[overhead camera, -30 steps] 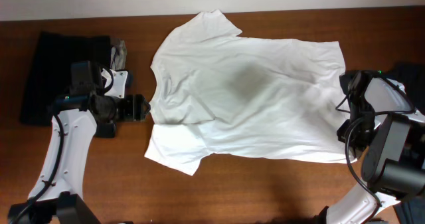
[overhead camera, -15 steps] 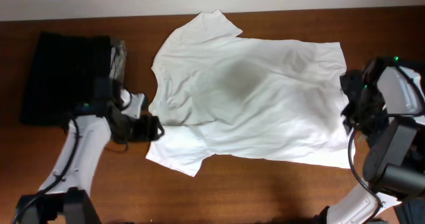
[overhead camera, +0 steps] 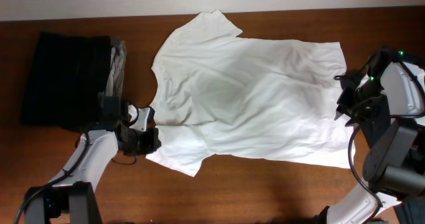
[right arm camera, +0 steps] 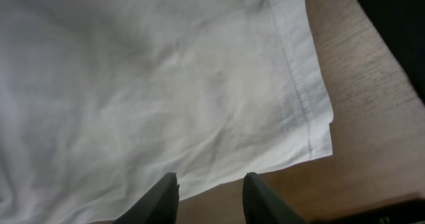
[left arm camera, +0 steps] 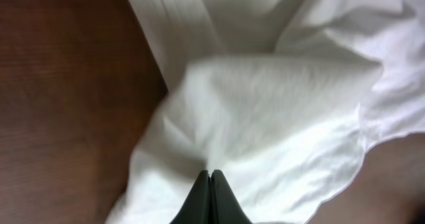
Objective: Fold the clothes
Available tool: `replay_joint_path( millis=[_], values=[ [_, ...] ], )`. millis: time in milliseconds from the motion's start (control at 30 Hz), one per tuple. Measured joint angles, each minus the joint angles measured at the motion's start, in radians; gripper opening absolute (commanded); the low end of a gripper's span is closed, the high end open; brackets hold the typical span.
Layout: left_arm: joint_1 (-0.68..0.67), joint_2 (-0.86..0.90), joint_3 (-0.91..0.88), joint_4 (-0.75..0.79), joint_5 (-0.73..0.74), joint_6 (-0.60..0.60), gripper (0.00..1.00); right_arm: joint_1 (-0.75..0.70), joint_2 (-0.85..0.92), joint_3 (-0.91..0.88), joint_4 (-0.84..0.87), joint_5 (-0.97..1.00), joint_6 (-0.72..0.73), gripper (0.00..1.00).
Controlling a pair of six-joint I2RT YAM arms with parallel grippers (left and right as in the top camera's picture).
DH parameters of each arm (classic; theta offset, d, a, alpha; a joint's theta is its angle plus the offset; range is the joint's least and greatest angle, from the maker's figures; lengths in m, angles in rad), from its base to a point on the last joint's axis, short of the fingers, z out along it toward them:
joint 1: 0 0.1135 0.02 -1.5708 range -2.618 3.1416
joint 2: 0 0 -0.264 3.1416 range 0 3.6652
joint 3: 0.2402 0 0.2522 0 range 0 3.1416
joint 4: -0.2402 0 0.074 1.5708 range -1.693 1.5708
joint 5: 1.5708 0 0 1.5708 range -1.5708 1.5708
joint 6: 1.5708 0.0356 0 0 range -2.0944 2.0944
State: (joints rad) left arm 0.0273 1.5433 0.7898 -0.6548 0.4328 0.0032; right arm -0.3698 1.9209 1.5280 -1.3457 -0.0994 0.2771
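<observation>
Left claw (left arm camera: 209, 175) pinched together on white T-shirt (overhead camera: 252, 98) sleeve, right claw (right arm camera: 209, 179) spread apart above its hem corner.

No writing, label, brand, number or sign can be read in any view. The white shirt (overhead camera: 252, 98) is plain cloth, and the dark folded clothes (overhead camera: 63, 78) and the wooden worktop (overhead camera: 265, 191) show nothing legible

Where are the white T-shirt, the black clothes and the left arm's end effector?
white T-shirt (overhead camera: 259, 98): overhead view, its chest.
black clothes (overhead camera: 63, 78): overhead view, middle of the pile.
left end effector (left arm camera: 210, 176): left wrist view, its closed fingertips.
</observation>
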Motion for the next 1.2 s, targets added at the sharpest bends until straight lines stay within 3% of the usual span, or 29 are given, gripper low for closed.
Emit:
replay_joint_path(
  millis=[67, 167, 267, 333, 533, 567, 700, 733, 867, 1100, 1133, 1200],
  values=[
    [0.000, 0.000, -0.001, -0.025, -0.002, 0.006, 0.26, 0.000, 0.000, 0.000, 0.009, 0.000, -0.001, 0.36],
    [0.000, 0.000, -0.002, -0.013, -0.036, 0.005, 0.56, 0.000, 0.000, 0.000, 0.020, 0.000, -0.001, 0.36],
    [0.000, 0.000, -0.002, 0.032, -0.076, 0.009, 0.75, 0.000, 0.000, 0.000, 0.026, 0.000, -0.001, 0.36],
    [0.000, 0.000, -0.002, 0.050, -0.106, 0.009, 0.77, 0.000, 0.000, 0.000, 0.026, 0.000, -0.001, 0.36],
    [0.000, 0.029, -0.003, 0.135, -0.135, 0.041, 0.75, 0.000, 0.000, 0.000, 0.028, -0.008, -0.001, 0.36],
    [-0.002, 0.055, -0.002, 0.145, -0.119, 0.047, 0.68, 0.000, 0.000, 0.000, 0.029, -0.011, -0.002, 0.36],
    [-0.009, 0.131, 0.023, 0.165, 0.004, 0.064, 0.03, 0.000, 0.000, 0.000, 0.030, -0.016, -0.001, 0.36],
    [-0.010, 0.146, 0.025, 0.156, 0.028, 0.067, 0.01, 0.000, 0.000, 0.000, 0.030, -0.017, -0.001, 0.36],
    [-0.009, 0.178, 0.033, 0.019, 0.085, 0.067, 0.01, 0.000, 0.000, 0.000, 0.037, -0.019, -0.001, 0.37],
    [0.079, 0.192, 0.225, -0.487, 0.057, 0.060, 0.01, 0.000, 0.000, 0.000, 0.041, -0.019, -0.001, 0.37],
    [0.106, 0.192, 0.277, -0.544, 0.038, 0.060, 0.01, 0.000, 0.000, 0.000, 0.042, -0.019, -0.002, 0.37],
    [0.145, 0.191, 0.341, -0.599, 0.002, 0.060, 0.13, 0.000, 0.000, 0.000, 0.043, -0.019, -0.001, 0.37]
  ],
)
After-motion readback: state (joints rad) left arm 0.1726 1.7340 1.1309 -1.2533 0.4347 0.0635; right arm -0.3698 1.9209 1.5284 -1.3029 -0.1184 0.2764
